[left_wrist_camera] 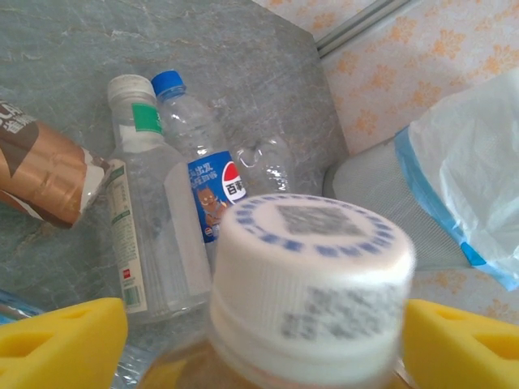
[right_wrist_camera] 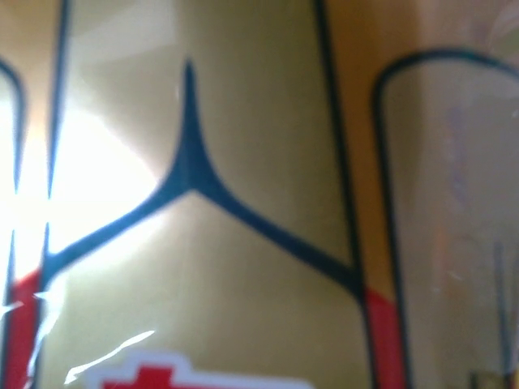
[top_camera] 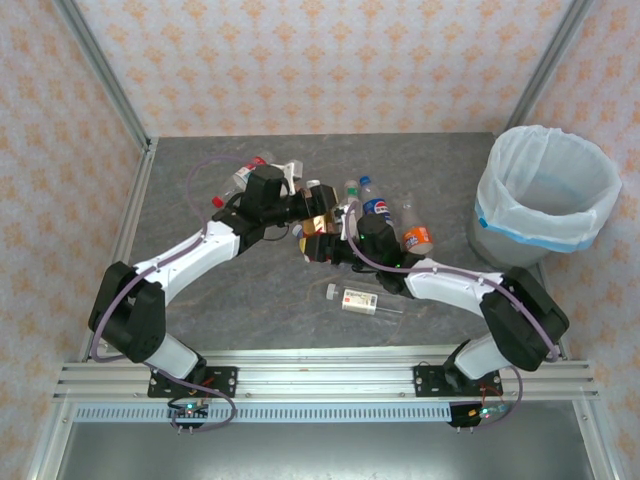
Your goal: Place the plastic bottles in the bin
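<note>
- Left of mid-table lies a cluster of bottles [top_camera: 250,172], well apart from the bin
- The left gripper [top_camera: 306,210] has its yellow fingers [left_wrist_camera: 61,340] spread either side of the white-capped gold-labelled bottle [left_wrist_camera: 312,275], with a gap showing beside the cap, so it looks loose rather than clamped
- The right gripper [top_camera: 332,243] sits at the same bottle's body in mid-table; I cannot tell whether its jaws are pressing yet
- Risk: unless the right grip is firm, the bottle could slip and drop onto the table
- Just beyond stand a green-labelled bottle [left_wrist_camera: 142,203], a Pepsi bottle [left_wrist_camera: 207,174] and an orange-labelled bottle [top_camera: 415,236]; a low swing could topple them
- The bin [top_camera: 590,215] stands far right; a short release could bounce off its rim
</note>
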Tool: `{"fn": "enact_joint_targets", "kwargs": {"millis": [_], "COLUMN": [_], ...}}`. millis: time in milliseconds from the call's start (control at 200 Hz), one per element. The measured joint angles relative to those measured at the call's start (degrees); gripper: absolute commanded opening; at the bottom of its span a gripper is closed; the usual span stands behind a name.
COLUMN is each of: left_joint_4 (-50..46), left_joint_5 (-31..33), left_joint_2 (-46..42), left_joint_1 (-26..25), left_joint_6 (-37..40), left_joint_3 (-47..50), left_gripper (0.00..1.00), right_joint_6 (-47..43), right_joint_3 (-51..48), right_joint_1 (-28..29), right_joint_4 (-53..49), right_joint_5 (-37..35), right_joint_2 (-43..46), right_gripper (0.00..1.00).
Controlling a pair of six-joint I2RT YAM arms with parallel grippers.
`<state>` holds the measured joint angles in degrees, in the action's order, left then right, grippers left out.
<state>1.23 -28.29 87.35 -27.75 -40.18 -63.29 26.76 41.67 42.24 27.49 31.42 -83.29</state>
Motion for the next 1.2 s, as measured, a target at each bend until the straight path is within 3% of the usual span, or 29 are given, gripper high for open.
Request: {"fn": "enact_joint_targets", "kwargs": {"millis": [305, 636, 946, 1201], "left_joint_4": [-2.9, -0.1, -0.8, -5.5], "left_joint_5": [2.3, 14.5, 27.4, 31.0], "left_joint_2": [-5.0, -16.3, -21.3, -21.4], "left_joint_1": [0.0, 0.0, 0.0, 0.8], "left_joint_6": [1.3, 2.7, 3.9, 4.1], "left_joint_3": [-0.9, 7.0, 13.7, 14.5], "left_gripper": [1.00, 1.00, 1.00, 1.00], "right_joint_6": [-5.0, -9.4, -14.7, -18.8], "right_joint_3": [0.0, 0.5, 5.4, 13.8], "right_joint_1": [0.1, -0.5, -7.1, -12.4], "right_joint_4": [-5.7, -17.7, -31.0, -37.5], "right_joint_5": [-7.5, -15.6, -21.7, -24.6], "right_joint_2": [3.1, 6.4, 12.8, 18.1], "right_gripper": [0.41, 0.41, 0.41, 0.41]}}
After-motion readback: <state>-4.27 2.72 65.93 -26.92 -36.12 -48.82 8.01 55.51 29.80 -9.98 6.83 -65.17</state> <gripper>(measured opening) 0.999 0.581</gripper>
